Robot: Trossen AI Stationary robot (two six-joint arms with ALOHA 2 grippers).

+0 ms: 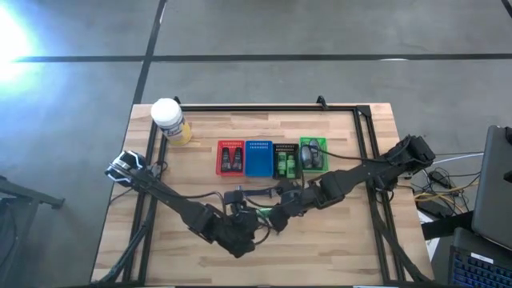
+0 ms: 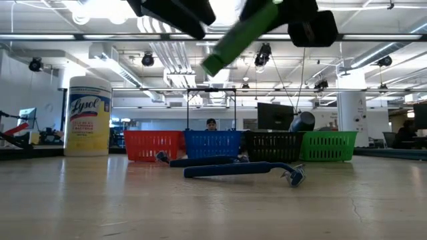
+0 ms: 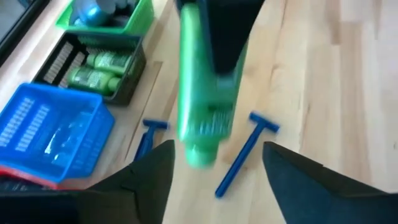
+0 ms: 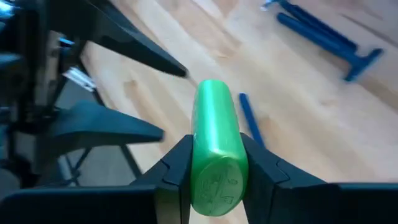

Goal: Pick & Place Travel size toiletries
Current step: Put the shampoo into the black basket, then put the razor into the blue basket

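My right gripper (image 4: 214, 163) clamps glossy green plastic tube (image 4: 214, 149), frame centre | left gripper (image 3: 214, 168) spread, close below | risk: collision, tube slipping onto counter (image 1: 352, 240).

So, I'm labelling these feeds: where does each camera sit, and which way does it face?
High: overhead, straight down on the table; both arms show.
Low: at tabletop height, level across to four baskets; the green tube hangs above.
Left wrist: on the left arm, past the open left pincer at the tube and razors.
Right wrist: on the right arm; right pincer is shut on the tube.
All four share the tube; low and both wrist views share razors.
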